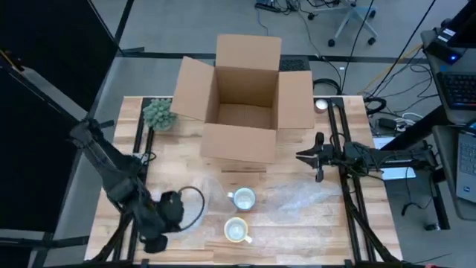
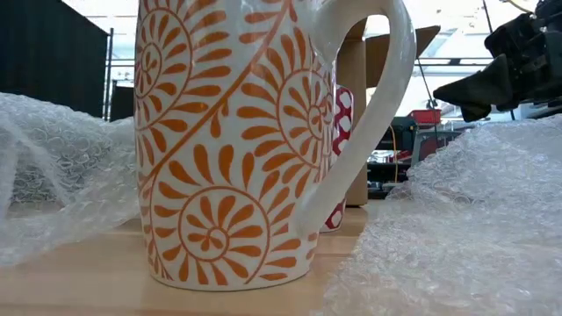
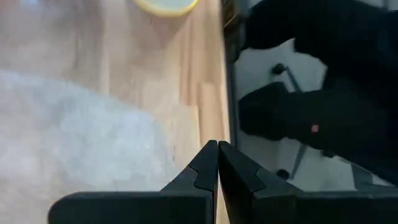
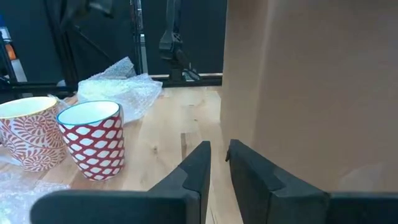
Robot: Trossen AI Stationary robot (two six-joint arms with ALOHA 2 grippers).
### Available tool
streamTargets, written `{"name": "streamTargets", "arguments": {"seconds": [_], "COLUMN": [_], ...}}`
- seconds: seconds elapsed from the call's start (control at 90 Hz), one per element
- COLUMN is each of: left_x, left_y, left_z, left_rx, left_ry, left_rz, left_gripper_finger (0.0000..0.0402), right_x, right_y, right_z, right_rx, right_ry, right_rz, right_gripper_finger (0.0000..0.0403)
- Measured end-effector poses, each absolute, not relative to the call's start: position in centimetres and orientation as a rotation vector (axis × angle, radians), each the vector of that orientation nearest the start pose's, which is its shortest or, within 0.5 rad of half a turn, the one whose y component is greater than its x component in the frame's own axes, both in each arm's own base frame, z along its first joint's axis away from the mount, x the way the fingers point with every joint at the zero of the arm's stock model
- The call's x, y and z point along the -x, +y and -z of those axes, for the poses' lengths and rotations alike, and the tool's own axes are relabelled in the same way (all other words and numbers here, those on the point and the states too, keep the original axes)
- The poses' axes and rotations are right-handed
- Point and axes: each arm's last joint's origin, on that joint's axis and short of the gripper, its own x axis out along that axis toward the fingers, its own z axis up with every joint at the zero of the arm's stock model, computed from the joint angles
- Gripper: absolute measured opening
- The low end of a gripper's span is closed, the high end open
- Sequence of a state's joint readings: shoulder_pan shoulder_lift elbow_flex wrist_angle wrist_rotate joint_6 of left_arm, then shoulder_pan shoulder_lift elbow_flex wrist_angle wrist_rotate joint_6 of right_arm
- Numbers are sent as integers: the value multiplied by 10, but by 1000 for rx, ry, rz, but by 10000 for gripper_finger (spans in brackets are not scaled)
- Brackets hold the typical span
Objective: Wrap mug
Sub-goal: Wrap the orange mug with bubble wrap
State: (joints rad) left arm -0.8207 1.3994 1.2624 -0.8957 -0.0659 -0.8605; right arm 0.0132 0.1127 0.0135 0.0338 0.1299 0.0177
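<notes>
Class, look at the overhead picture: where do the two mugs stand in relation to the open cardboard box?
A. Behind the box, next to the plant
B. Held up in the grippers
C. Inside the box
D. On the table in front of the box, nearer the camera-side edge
D: the orange-patterned mug and the red-patterned mug stand on the table, outside the open cardboard box.

Open cardboard box (image 1: 245, 97) at the counter's (image 1: 297, 223) far middle, flaps spread outward. Small green plant (image 1: 159, 114) just left of the box, near the far-left corner. Office chair base (image 1: 349, 16) and cables (image 1: 394, 117) on the floor beyond. Black curtain (image 2: 53, 61) at left.
</notes>
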Motion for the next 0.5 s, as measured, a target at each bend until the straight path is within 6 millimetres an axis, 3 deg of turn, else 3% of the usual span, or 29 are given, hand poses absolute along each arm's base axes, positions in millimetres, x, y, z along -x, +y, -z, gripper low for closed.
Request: {"name": "streamTargets", "arguments": {"seconds": [0.211, 0.5], "left_x": [-201, -215], "left_y": [-218, -235], "left_z": [-277, -259], "left_rx": [277, 363], "left_ry": [1245, 1267], "left_rz": [181, 185], "left_gripper_finger": [0, 0], "right_x": [-104, -104], "right_y": [-2, -2], "right_z": [-162, -162], "right_rx": [-13, -13], "right_ry": [64, 64], "right_rz": [117, 117], "right_gripper_finger": [45, 45]}}
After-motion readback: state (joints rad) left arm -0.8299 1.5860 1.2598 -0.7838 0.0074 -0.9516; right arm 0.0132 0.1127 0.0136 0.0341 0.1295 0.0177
